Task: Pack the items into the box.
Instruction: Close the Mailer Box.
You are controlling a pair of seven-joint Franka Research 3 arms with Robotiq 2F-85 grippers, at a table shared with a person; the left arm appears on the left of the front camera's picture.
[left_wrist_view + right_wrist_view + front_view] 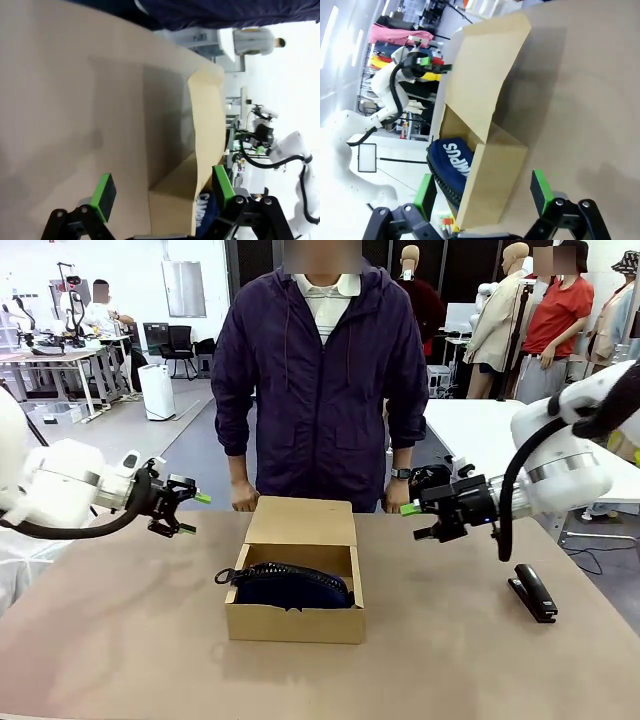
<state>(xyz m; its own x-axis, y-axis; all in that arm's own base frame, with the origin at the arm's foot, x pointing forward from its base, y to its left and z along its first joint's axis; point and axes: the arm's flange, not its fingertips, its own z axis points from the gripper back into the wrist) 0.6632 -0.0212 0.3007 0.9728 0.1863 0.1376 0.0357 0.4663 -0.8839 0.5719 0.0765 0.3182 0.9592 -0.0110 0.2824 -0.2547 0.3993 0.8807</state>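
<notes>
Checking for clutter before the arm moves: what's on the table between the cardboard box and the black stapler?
Nothing: in the front view that stretch of table is bare between box and stapler.

The box (pixel 297 623) at frame centre is matt brown cardboard; the pouch (pixel 292 589) inside is soft navy cloth; the surface (pixel 120 620) is smooth, matt tan.

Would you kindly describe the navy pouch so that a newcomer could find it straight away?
On the tan table, an open cardboard box stands at the middle, before the person. The navy-blue pouch lies inside it, its black loop poking over the left wall. It is soft and in the box, unlike the hard black stapler lying on the bare table to the right.
</notes>
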